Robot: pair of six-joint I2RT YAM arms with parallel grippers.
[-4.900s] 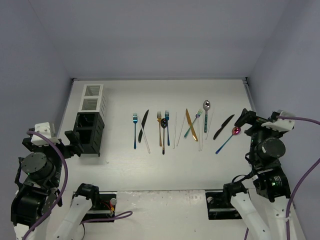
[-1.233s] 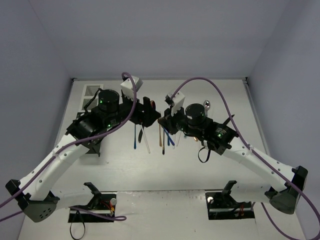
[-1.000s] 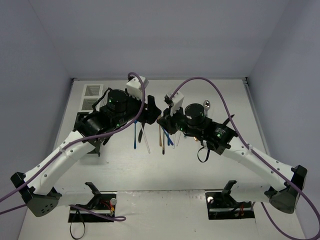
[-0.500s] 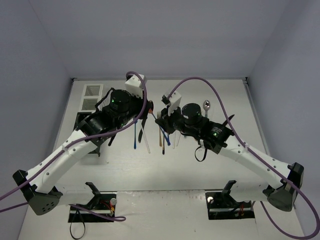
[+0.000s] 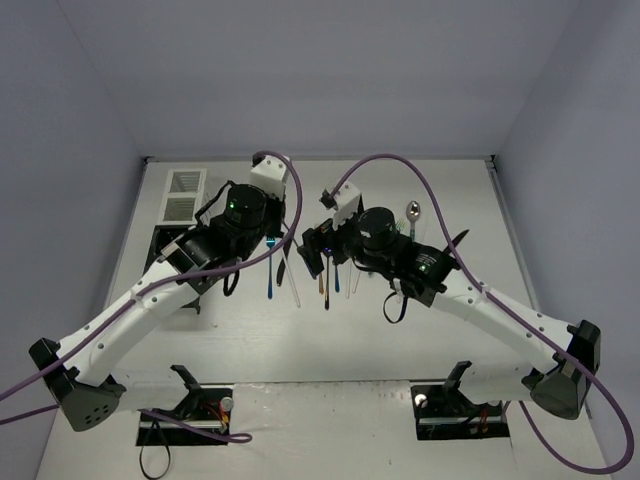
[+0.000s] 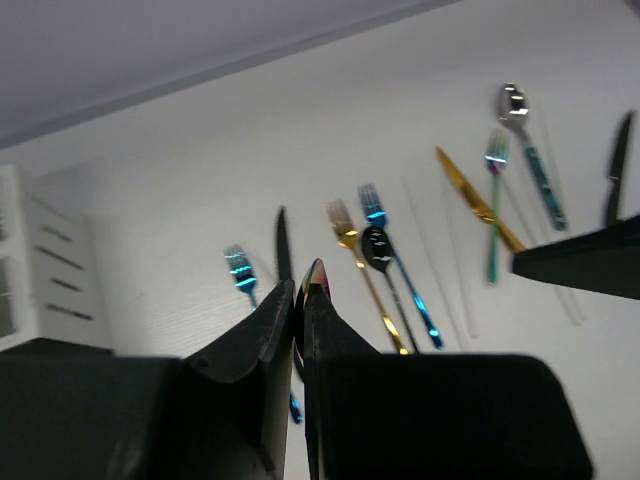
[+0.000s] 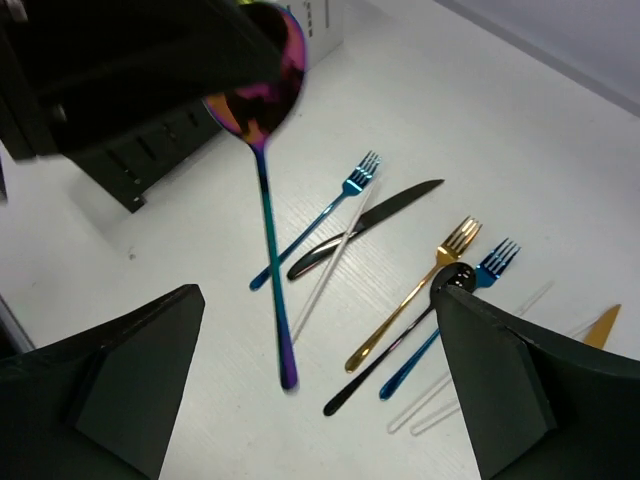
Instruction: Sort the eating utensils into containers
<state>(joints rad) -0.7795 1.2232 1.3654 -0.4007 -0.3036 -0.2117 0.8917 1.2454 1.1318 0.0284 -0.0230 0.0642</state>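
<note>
A spoon point(image 7: 268, 210) with an iridescent pink bowl and a teal-to-purple handle hangs above the table. My left gripper point(image 6: 299, 296) is shut on its bowl; the bowl's rim point(image 6: 316, 276) peeks out between the pads. My right gripper point(image 7: 320, 385) stands wide open just below it, its fingers on either side of the handle's tip without touching it. In the top view the two grippers meet over the row of utensils, left point(image 5: 291, 237) and right point(image 5: 316, 246). The white containers point(image 5: 186, 193) stand at the far left; the black containers point(image 7: 150, 150) are next to them.
On the table below lie a blue fork point(image 7: 340, 196), a black knife point(image 7: 385, 213), a pale chopstick point(image 7: 328, 272), a gold fork point(image 7: 435, 270), a black spoon point(image 7: 400, 350) and another blue fork point(image 7: 495, 262). Further right are a gold knife point(image 6: 470, 195), a teal fork point(image 6: 494, 200), a silver spoon point(image 6: 515, 100) and a black knife point(image 6: 618, 170).
My left gripper closed on the spoon's bowl, then my right gripper opened and let go of the handle. Both arms had moved far in toward each other.
</note>
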